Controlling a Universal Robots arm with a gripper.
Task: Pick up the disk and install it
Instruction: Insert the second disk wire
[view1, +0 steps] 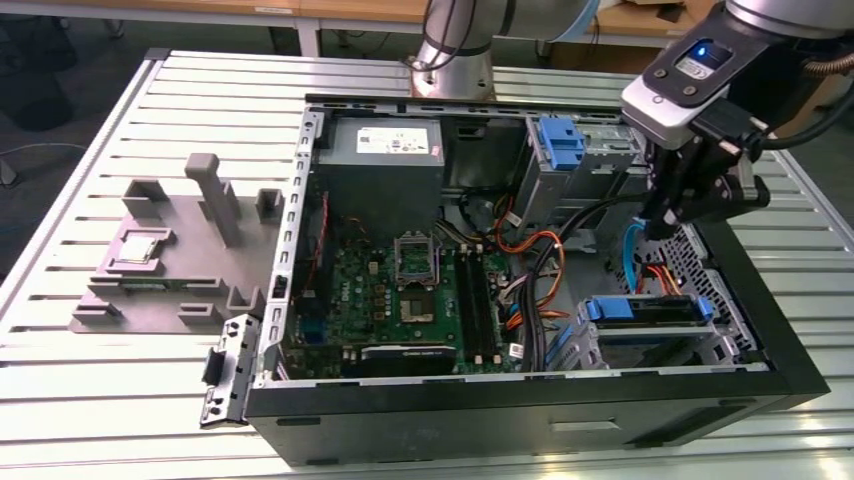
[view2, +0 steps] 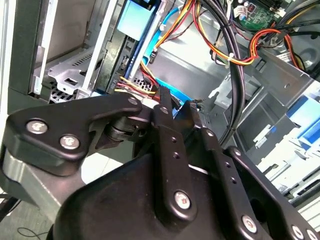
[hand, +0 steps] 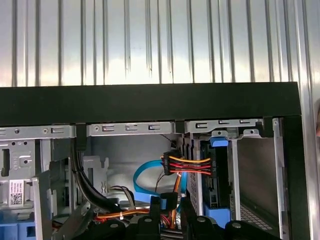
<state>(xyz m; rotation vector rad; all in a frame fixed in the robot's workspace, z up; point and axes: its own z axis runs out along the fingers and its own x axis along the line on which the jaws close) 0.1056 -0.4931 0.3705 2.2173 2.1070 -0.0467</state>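
On the slatted metal counter (view1: 120, 410) lies an open computer case (view1: 534, 400), its side panel off. Inside sit a green motherboard (view1: 387, 310), a grey power supply box (view1: 384, 150) at the far wall, and a bundle of orange and black cables (view1: 541, 275). A blue caddy (view1: 561, 145) stands in the far corner toward the exterior view's right. The disk (view1: 646, 311), edged by its blue bracket, rests in the drive cage at the near corner on that side; the first wrist view shows it (hand: 219, 142) slotted upright in its bay. The end effector (view1: 671, 222) hangs over the cables, apart from the disk; it is part open. A grey fixture (view1: 174, 260) sits on the counter beside the case.
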